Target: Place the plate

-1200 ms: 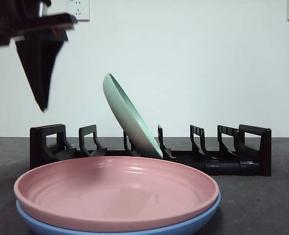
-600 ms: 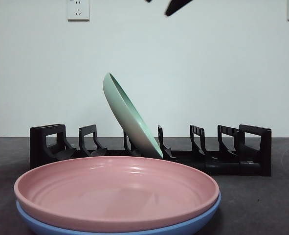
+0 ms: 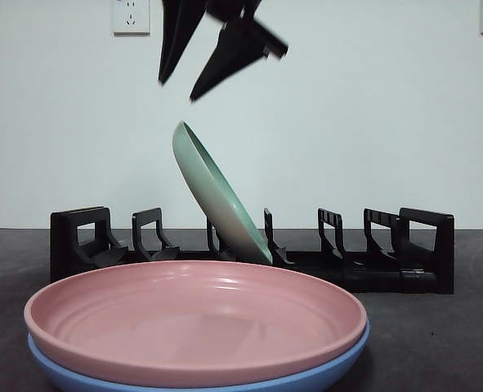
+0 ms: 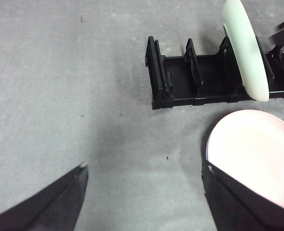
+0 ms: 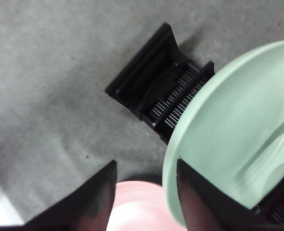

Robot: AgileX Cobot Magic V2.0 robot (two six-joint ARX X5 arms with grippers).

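The right gripper [image 3: 196, 77] hangs with its two black jaws parted and empty, directly above the upper rim of the pale green ceramic plate [image 3: 216, 196]; in the right wrist view [image 5: 146, 192] the jaws straddle that rim without touching it. The green plate stands tilted in a middle slot of the black plastic dish rack [image 3: 249, 253], its top leaning toward 10 o'clock in the front view. The left gripper [image 4: 144, 192] waits well apart, jaws wide and empty, over bare grey table [image 4: 60, 96], at about 6 o'clock from the rack's end in its own view. In front of the rack, at 6 o'clock in the front view, a pink round plate [image 3: 196, 314] lies nested on a blue round plate [image 3: 306, 380]. Judged from this layout, the next move is likely a grasp on the green rim or a descent to the pink plate. Risks: a jaw striking the tilted rim could tip the plate out of its slot; a shallow pinch on smooth glaze could slip.
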